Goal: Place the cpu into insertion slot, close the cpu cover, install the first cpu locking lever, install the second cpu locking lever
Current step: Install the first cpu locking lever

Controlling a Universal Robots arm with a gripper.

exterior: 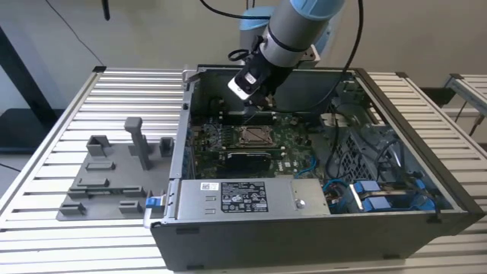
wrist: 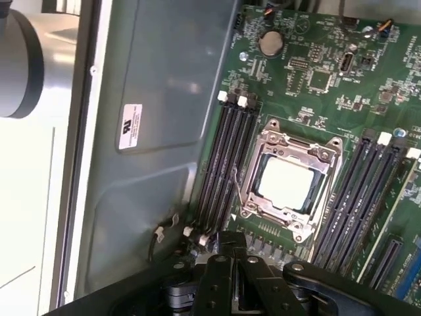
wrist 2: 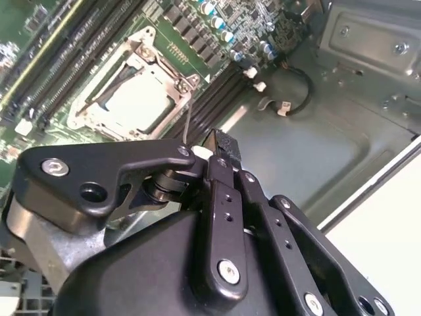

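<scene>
Gripper (wrist: 227, 242) jaws look pressed together, just short of the slot (wrist: 299, 146); the cpu (wrist: 286, 183) lies seated in it beyond the tips. The lever (wrist: 233, 187) nearest them is probably thin, springy wire, best taken near its free end

Pale square cpu (wrist: 286, 184) lying flat inside silver-rimmed insertion slot (wrist: 271, 139), set in green circuit board (wrist: 309, 79)

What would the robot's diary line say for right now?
arm: over open computer case | gripper: shut, by thin wire lever | chip: in socket, metal cover down over it
</scene>
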